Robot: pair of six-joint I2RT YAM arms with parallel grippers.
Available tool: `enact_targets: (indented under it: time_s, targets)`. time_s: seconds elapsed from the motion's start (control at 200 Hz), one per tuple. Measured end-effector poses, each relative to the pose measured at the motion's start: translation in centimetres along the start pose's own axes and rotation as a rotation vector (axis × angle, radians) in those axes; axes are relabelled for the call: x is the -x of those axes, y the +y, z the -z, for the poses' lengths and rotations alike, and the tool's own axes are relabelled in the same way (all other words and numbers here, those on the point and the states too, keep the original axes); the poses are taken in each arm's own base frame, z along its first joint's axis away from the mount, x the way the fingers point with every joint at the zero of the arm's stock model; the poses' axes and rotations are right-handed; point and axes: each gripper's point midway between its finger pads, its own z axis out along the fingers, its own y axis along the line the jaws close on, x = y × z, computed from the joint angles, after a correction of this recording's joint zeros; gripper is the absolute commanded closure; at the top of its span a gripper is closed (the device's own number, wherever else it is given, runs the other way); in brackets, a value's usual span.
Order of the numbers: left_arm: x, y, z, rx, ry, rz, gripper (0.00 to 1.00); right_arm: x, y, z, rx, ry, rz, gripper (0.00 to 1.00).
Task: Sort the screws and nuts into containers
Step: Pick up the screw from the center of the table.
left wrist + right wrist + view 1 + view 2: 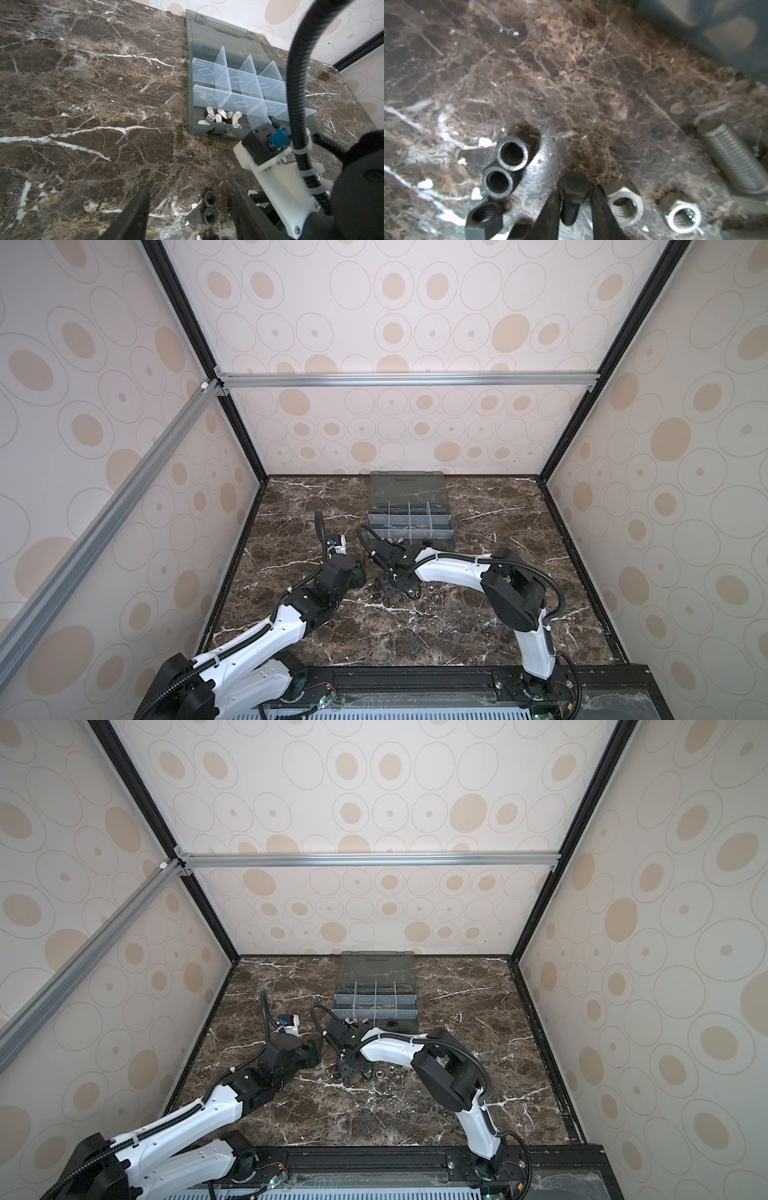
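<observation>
The right gripper is low on the table, pointing down. Its jaws are narrow and pinch a black screw that lies among the nuts. It should squeeze tight, then lift straight up so it does not bump them. The left gripper hangs nearby, jaws wide, holding nothing. The box sits close by, lid open.
</observation>
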Motion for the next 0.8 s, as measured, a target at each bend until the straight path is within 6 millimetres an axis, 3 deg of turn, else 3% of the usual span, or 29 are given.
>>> enact_targets:
  time_s: [0.285, 0.595, 0.7, 0.8]
  targets:
    - [0.3, -0.1, 0.2, -0.006, -0.010, 0.005, 0.36, 0.0, -0.3, -0.1, -0.008, -0.017, -0.006, 0.87]
    - [0.4, -0.1, 0.3, -0.007, -0.012, 0.006, 0.36, -0.1, -0.6, 0.3, 0.003, -0.026, 0.005, 0.89]
    - [0.4, -0.1, 0.3, -0.007, -0.013, 0.007, 0.36, 0.4, -1.5, 1.5, -0.005, -0.031, 0.031, 0.89]
    - [0.4, -0.1, 0.3, -0.008, -0.015, 0.008, 0.36, 2.7, -3.4, 3.7, -0.022, -0.078, 0.045, 0.89]
